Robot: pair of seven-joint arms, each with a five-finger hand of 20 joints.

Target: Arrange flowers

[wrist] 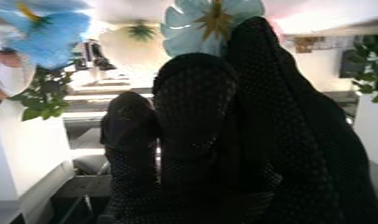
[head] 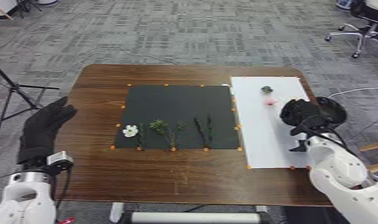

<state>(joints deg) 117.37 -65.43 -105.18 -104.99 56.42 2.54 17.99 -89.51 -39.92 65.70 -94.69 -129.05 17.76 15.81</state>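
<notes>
In the head view my left hand (head: 47, 126) is open at the table's left edge, left of the black mat (head: 168, 100). On the mat lie a white flower (head: 130, 131), leafy green stems (head: 159, 126) and dark stems (head: 201, 131). A pink flower (head: 271, 101) and a small dark green piece (head: 267, 89) rest on the white sheet (head: 256, 135). My right hand (head: 304, 115) is over that sheet's right side, beside a round black object (head: 336, 109). In the right wrist view my right hand (wrist: 199, 110) is part open, its curled fingers close to a pale blue flower (wrist: 184, 30).
A brown wooden table (head: 159, 175) carries the mat and sheet, with small orange markers along their edges. A tripod (head: 9, 87) stands at the left, an office chair (head: 368, 30) at the far right. The right wrist view also shows a bluer flower (wrist: 48, 37) and green leaves (wrist: 372, 60).
</notes>
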